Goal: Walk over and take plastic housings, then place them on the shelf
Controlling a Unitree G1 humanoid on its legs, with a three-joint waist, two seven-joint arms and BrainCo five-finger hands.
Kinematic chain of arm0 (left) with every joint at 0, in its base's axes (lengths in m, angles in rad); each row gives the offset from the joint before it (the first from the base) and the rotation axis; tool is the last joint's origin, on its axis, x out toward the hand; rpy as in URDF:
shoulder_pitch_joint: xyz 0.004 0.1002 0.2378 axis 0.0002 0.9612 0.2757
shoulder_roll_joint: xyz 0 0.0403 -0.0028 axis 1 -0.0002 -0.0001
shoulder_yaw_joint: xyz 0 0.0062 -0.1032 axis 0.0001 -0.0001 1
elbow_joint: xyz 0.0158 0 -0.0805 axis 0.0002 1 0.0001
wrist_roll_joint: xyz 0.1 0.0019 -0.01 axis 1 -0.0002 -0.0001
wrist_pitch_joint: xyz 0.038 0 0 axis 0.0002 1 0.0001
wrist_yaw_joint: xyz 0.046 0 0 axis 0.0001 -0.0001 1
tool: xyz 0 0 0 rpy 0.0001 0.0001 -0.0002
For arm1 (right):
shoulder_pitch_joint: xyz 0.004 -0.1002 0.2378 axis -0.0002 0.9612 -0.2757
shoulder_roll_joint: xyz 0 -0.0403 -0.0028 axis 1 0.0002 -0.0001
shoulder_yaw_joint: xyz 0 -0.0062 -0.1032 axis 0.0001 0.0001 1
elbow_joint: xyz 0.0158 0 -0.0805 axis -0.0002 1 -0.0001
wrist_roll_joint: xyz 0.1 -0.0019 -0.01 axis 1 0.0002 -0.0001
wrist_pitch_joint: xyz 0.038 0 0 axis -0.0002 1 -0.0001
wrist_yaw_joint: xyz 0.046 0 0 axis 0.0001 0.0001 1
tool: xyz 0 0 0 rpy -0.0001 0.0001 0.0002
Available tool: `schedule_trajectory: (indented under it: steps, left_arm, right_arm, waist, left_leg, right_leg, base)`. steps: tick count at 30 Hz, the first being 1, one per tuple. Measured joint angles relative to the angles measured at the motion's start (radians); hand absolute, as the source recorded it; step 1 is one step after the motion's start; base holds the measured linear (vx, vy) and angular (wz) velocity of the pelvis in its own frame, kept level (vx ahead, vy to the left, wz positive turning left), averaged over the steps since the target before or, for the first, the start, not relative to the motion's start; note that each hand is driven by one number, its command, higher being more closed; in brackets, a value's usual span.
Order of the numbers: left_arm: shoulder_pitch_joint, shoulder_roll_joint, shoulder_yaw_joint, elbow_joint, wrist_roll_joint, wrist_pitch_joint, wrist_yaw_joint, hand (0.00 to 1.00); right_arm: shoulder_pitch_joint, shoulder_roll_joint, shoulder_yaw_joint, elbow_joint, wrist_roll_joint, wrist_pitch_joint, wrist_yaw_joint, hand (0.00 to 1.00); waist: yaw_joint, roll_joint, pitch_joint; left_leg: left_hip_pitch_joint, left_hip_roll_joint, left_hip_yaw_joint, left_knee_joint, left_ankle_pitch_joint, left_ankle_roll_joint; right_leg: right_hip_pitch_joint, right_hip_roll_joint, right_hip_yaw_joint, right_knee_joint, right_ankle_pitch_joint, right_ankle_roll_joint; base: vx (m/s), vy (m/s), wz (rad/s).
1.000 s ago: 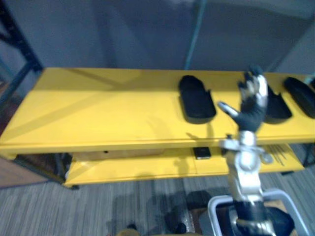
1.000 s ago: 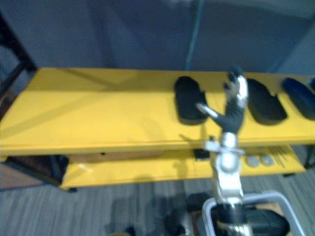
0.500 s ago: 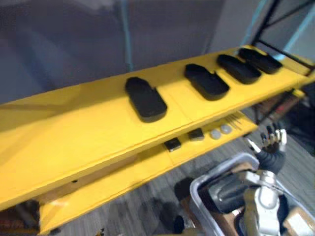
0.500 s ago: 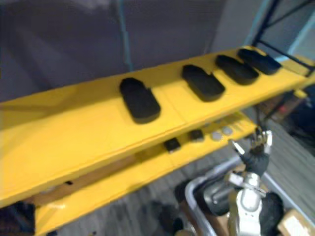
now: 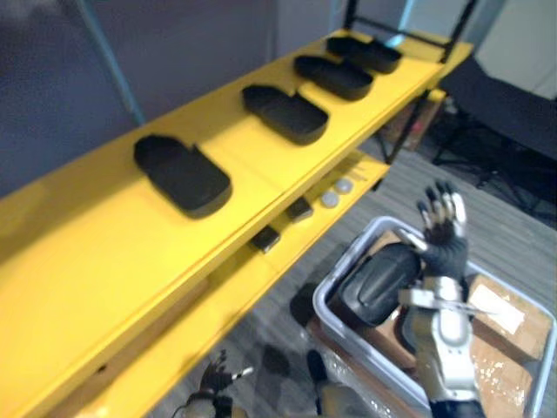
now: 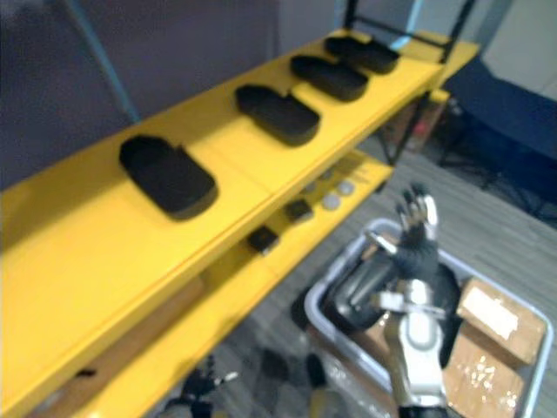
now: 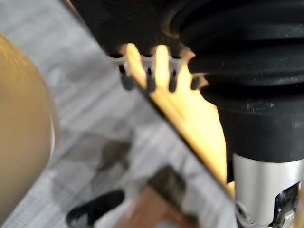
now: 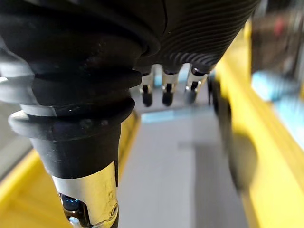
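The right hand [image 5: 442, 228] was open and empty, fingers spread, above the grey bin [image 5: 346, 261]. The dark housing [image 5: 376, 283] in the bin lay just below it, far from the low, open left hand [image 5: 216, 383].

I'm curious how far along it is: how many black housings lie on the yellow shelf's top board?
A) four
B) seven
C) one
A: four black housings lie in a row along the top board of the yellow shelf.
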Motion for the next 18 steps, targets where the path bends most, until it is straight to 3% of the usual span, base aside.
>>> schedule_trajectory:
  steps: [2,5,8,11,15,18]
  left_arm:
    - [-0.001,0.001,0.013,0.01,0.002,-0.029,0.024,0.0]
    - [0.014,0.001,0.052,0.018,-0.043,-0.088,0.047,0.0]
    - [-0.014,0.009,0.061,0.009,-0.047,-0.14,0.055,0.0]
    - [-0.04,0.019,0.066,0.01,-0.036,-0.149,0.072,0.0]
    - [-0.039,0.018,0.026,-0.045,0.005,-0.13,0.073,0.0]
    - [-0.009,0.017,-0.008,-0.111,0.005,-0.118,0.053,0.0]
  right_arm:
    - [-0.029,0.0,0.016,0.012,0.001,0.003,-0.016,0.0]
    - [-0.085,-0.001,0.029,0.016,-0.018,0.003,-0.041,0.0]
    - [-0.128,-0.002,0.026,0.048,-0.058,0.003,-0.072,0.0]
    - [-0.119,0.0,0.023,0.058,-0.076,0.007,-0.113,0.0]
    - [-0.01,0.027,-0.021,0.057,-0.075,0.015,-0.177,0.0]
    - [0.14,0.079,-0.05,0.053,-0.073,0.009,-0.185,0.0]
  waist:
    - [0.021,0.016,0.021]
    - [0.022,0.037,0.079]
    - [0.018,0.032,0.142]
    - [0.019,0.019,0.165]
    - [0.015,0.015,0.168]
    - [0.011,-0.001,0.175]
  left_leg:
    - [-0.024,-0.01,-0.011,0.024,-0.005,0.008]
    - [-0.086,-0.015,-0.027,0.094,-0.027,0.022]
    - [-0.14,-0.025,-0.054,0.183,-0.048,0.021]
    - [-0.165,-0.028,-0.083,0.245,-0.071,0.012]
    - [-0.13,-0.017,-0.076,0.28,-0.096,0.014]
    - [-0.047,-0.006,0.04,0.263,-0.119,0.047]
  right_leg:
    - [-0.002,-0.014,-0.013,0.003,0.0,0.001]
    - [-0.082,-0.024,-0.02,0.124,-0.055,0.01]
    - [-0.183,-0.031,-0.032,0.327,-0.142,0.02]
    - [-0.22,-0.041,-0.054,0.452,-0.211,0.015]
    - [-0.176,-0.029,-0.056,0.441,-0.199,0.017]
    - [-0.116,-0.011,-0.028,0.338,-0.099,0.0]
  base:
    - [-0.13,0.027,0.21]
    - [-0.11,0.033,0.14]
    - [-0.06,-0.007,0.27]
    - [-0.01,-0.032,0.35]
    - [0.0,0.036,-0.09]
    - [-0.13,0.155,-1.19]
